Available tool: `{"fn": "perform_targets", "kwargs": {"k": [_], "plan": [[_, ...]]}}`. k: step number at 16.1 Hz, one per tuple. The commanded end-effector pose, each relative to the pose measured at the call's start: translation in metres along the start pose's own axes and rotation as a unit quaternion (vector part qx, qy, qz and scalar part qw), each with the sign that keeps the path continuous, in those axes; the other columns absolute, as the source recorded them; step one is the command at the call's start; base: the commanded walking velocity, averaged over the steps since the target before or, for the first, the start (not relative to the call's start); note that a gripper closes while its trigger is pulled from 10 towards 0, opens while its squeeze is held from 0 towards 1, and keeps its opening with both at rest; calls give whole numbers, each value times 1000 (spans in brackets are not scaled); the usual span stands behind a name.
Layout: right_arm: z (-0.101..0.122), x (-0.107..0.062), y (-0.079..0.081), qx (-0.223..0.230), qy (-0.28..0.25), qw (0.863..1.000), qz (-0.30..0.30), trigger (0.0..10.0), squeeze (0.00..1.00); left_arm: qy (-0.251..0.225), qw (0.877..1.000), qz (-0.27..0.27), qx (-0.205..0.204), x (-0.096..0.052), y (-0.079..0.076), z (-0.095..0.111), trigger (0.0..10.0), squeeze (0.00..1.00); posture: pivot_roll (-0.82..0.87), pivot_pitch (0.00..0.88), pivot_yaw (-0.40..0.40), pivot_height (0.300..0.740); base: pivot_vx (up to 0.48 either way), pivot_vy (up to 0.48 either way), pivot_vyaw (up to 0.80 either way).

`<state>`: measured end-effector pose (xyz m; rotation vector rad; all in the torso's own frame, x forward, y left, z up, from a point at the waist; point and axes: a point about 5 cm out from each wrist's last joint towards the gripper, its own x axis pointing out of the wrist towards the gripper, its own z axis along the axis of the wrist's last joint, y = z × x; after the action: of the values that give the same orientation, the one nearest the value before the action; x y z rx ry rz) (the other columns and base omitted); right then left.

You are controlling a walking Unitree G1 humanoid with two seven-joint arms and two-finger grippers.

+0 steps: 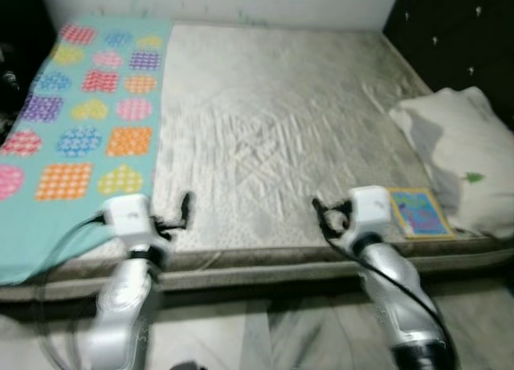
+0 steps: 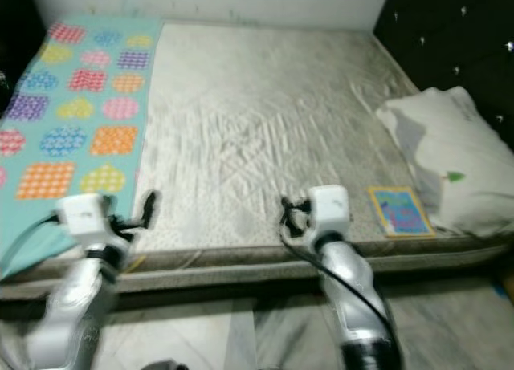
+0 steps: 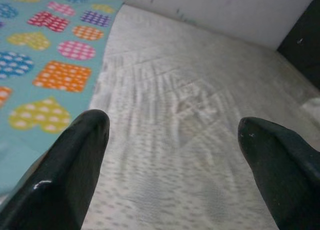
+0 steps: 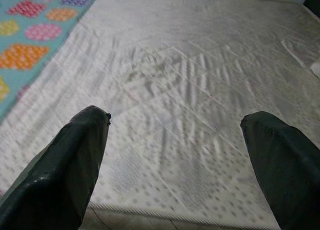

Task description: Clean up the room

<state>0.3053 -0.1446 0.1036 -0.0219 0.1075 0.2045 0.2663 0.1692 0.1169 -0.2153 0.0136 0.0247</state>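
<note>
We hold our left gripper (image 1: 183, 211) and right gripper (image 1: 321, 217) spread wide and empty over the near edge of the bare grey mattress (image 1: 273, 129). Just beside our right gripper, toward the headboard side, a small colourful book (image 1: 418, 212) lies flat on the mattress, touching a white pillow (image 1: 459, 157). Beside our left gripper lies a teal blanket (image 1: 80, 121) patterned with dotted hearts and squares.

Head views are motion-blurred. The pillow (image 1: 458, 157) is cut off at the frame's right edge; the patterned blanket (image 1: 80, 129) runs off the left edge. The booklet (image 1: 418, 212) cover print is illegible.
</note>
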Motion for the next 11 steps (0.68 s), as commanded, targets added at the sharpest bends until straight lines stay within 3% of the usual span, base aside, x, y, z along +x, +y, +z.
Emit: {"fn": "perform_targets", "kwargs": {"k": [1,6,11], "plan": [[0,-2,-9,-8,2,1000,-12,10000,0,-4,1000,-17,-8,0,-10,1,10000,0,-14,137,-75,740,409,0,0],[-1,-2,-9,-8,2,1000,-11,10000,0,3,1000,-17,-11,1,-11,-1,10000,0,-13,134,-74,740,391,0,0],[-3,-4,-12,-1,3,1000,-18,10000,0,7,1000,-15,-15,1,-13,-3,10000,0,-12,137,-70,740,0,61,0]]}}
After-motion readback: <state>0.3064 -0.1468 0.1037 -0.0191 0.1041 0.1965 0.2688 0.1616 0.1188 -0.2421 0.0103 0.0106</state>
